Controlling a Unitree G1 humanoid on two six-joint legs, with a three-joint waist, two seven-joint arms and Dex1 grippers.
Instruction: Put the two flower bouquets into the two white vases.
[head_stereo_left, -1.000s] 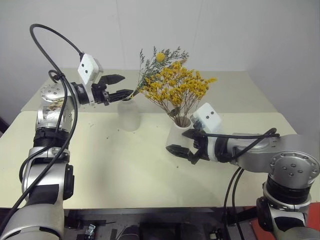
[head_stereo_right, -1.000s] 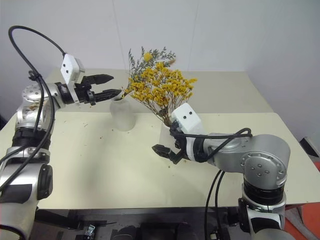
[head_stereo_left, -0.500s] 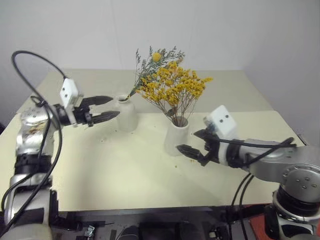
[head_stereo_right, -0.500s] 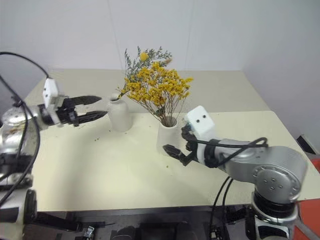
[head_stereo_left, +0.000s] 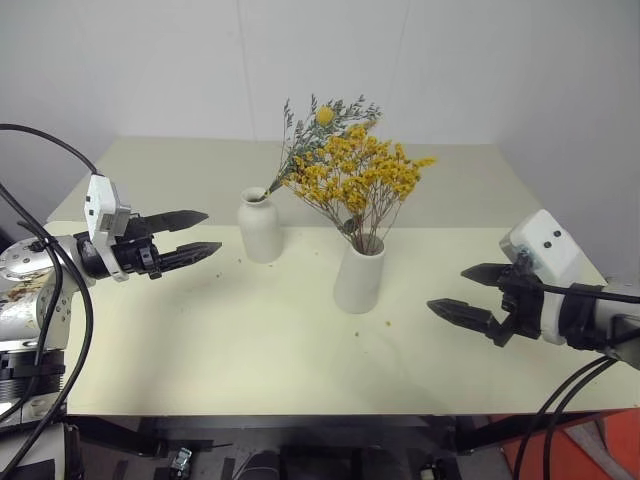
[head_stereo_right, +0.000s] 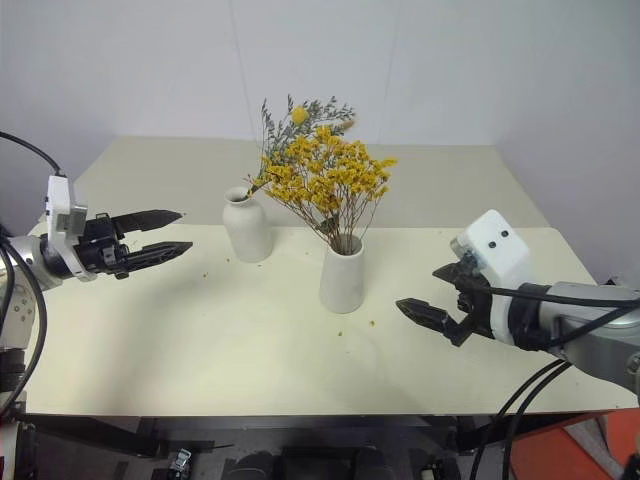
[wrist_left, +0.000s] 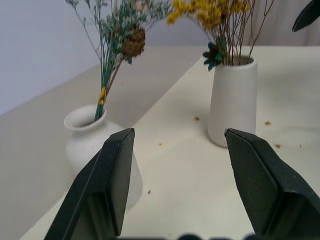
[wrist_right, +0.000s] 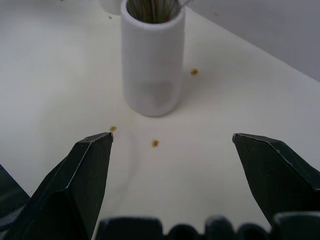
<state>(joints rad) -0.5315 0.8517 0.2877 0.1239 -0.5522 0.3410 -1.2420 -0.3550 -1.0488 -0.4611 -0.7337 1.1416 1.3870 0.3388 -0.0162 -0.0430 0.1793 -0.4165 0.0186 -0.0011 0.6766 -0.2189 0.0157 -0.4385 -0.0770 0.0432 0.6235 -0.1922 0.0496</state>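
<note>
**Both Bouquets Seated in Vases; Both Tools Open and Clear**

The cream surface (head_stereo_left: 250, 340) carries two white vases near its middle. The bottle-shaped vase (head_stereo_left: 261, 226) stands to the far left of the pair and holds the grey-green sprig bunch (head_stereo_left: 312, 125), whose stems lean right out of the narrow neck; its pinecone (wrist_left: 133, 43) and yellow ball (head_stereo_left: 322, 115) sit high in the spray. The tapered vase (head_stereo_left: 360, 274) stands to the right and slightly nearer, apart from the bottle-shaped vase. It holds the yellow flower spray (head_stereo_left: 355, 174) on brown stems, which fan upward and overlap the sprig bunch in the head views. Small yellow crumbs (wrist_right: 155, 143) lie scattered on the surface around the base of the tapered vase.

The left tool (head_stereo_left: 190, 234) hangs above the left part of the surface, pointing right toward the bottle-shaped vase. Its two black fingers are spread wide with nothing between them. It is near that vase but apart from it, at about the height of the vase's body.

The right tool (head_stereo_left: 470, 291) hangs above the near right part of the surface, pointing left toward the tapered vase. Its fingers are likewise spread wide and empty. A clear gap of bare surface separates it from that vase, which stands upright ahead of it in the right wrist view.
</note>
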